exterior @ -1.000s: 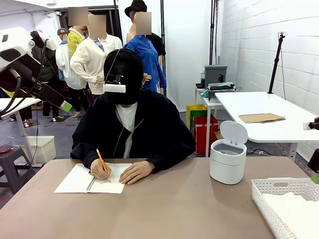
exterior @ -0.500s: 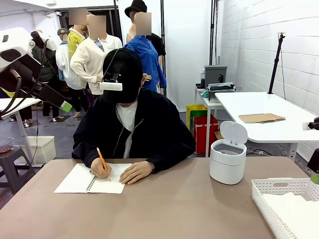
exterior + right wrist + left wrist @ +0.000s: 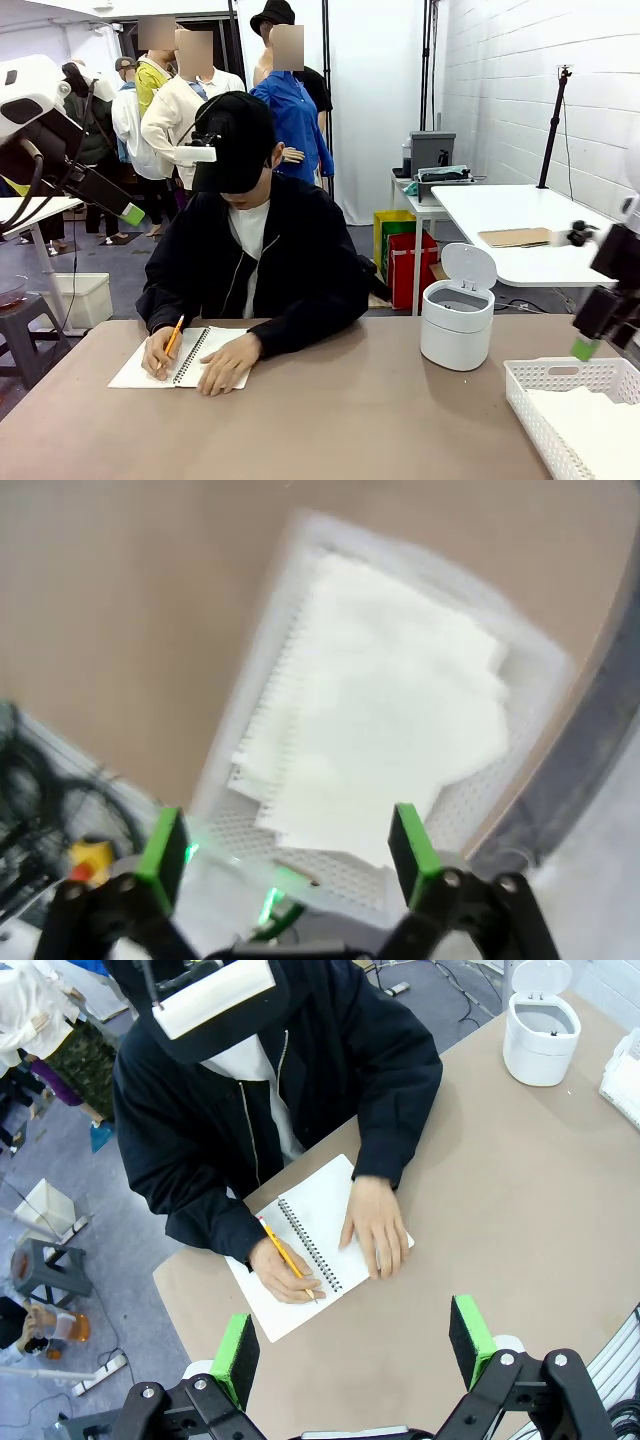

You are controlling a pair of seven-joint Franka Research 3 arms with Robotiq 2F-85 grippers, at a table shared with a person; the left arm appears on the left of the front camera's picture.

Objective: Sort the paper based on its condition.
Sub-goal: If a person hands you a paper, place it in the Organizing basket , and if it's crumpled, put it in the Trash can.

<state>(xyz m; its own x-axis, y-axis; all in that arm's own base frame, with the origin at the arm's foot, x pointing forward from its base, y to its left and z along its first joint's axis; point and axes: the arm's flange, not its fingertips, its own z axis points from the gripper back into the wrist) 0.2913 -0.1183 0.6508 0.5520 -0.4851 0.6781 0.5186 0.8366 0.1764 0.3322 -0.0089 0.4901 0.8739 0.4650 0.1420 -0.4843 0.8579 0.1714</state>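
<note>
White paper (image 3: 600, 430) lies stacked in a white plastic basket (image 3: 560, 375) at the table's near right corner. In the blurred right wrist view the paper (image 3: 390, 710) fills the basket (image 3: 260, 710) just beyond my open right gripper (image 3: 288, 845), which holds nothing. From the front, that right gripper (image 3: 598, 320) hangs above the basket's far edge. My left gripper (image 3: 353, 1345) is open and empty, high over the table's left side, looking down at a person writing with a pencil (image 3: 285, 1255) in a spiral notebook (image 3: 325, 1195). From the front the left gripper (image 3: 120, 205) hangs at the upper left.
A white lidded bin (image 3: 457, 322) stands open at the far right of the table, also seen from the left wrist as the bin (image 3: 541, 1025). The person sits at the far side, both hands on the notebook (image 3: 135, 370). The brown tabletop (image 3: 350, 420) is bare in the middle.
My right arm has come in from the right edge, up over the basket. The person has leaned left and moved the pencil hand to the notebook's left page. The left arm has not moved.
</note>
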